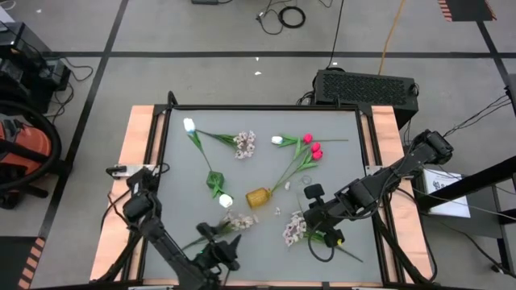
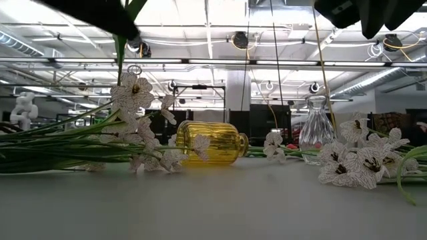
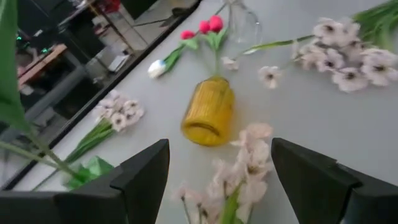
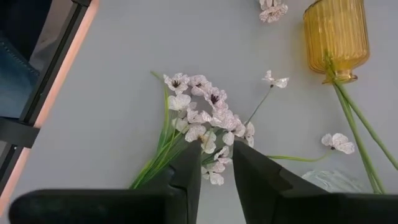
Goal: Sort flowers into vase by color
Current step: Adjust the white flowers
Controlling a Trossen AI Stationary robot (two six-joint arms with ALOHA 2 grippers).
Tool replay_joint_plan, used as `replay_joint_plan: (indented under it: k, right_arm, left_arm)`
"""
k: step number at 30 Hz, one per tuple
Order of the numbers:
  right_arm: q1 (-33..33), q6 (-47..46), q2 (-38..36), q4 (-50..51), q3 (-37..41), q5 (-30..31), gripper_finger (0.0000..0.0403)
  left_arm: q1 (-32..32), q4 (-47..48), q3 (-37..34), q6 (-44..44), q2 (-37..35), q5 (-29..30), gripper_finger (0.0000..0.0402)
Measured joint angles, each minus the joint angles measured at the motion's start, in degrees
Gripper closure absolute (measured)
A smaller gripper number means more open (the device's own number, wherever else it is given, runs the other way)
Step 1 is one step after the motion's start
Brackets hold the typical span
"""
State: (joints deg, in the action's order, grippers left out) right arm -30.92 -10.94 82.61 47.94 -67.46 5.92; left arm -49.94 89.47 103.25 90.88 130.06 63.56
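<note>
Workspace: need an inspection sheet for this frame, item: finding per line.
Surface: grey table top with wooden side rails.
Job's things: yellow vase lying on its side, stems of the pink tulips at its mouth; clear glass vase upright; white tulips and blossom sprays loose on the table.
Clutter: single loose blossoms near the yellow vase.
Grippers: left gripper open over a blossom spray; right gripper nearly closed, above another spray, whether it holds it is unclear.
Cables: coils on the floor behind the table.
Surroundings: black box at the far edge; red vacuum cleaner on the left.
</note>
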Motion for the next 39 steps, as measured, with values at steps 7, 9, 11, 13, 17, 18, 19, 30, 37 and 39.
replay_joint_plan:
  k: [7, 9, 11, 13, 17, 18, 19, 30, 37, 39]
  right_arm:
    - [0.0, 1.4, 0.0, -1.1, 0.0, 0.0, 0.0319]
    - [0.0, 1.8, 0.0, -1.6, 0.0, 0.0, 0.0319]
    - [0.0, 2.3, 0.0, -2.1, 0.0, 0.0, 0.0319]
    - [0.0, 3.1, 0.0, -3.0, 0.0, 0.0, 0.0319]
    - [0.1, 4.2, 0.0, -4.3, 0.0, 0.0, 0.0319]
    - [0.1, 4.3, 0.0, -4.3, 0.0, 0.0, 0.0319]
    - [0.1, 4.3, 0.0, -4.3, 0.0, 0.0, 0.0319]
    - [2.2, 7.8, 1.6, -9.9, -0.1, 17.4, 0.0319]
    - [8.3, 12.4, 6.6, -21.9, -0.1, 10.2, 0.0299]
    - [10.7, 14.1, 8.5, -22.0, 0.0, 8.3, 0.0277]
  left_arm:
    - [0.1, -5.3, -9.8, 7.0, -1.5, -0.6, 0.0117]
    - [0.7, -5.3, -11.0, 9.1, -1.6, -0.5, 0.0117]
    - [1.6, -5.4, -11.1, 9.3, -1.6, -0.4, 0.0117]
    - [3.0, -7.0, -10.9, 7.4, -1.6, -0.4, 0.0117]
    - [5.8, -16.6, -10.3, -3.5, -1.6, -1.6, 0.0117]
    - [6.5, -19.8, -10.3, -6.4, -1.6, -2.6, 0.0117]
    - [7.1, -22.9, -10.3, -9.3, -1.6, -3.7, 0.0117]
    - [8.0, -29.2, 1.8, -31.5, -1.7, -8.2, 0.0117]
    - [3.9, -18.7, 8.9, -29.8, -1.7, -9.0, 0.0117]
    - [2.3, -16.0, 9.4, -27.5, -1.7, -10.1, 0.0117]
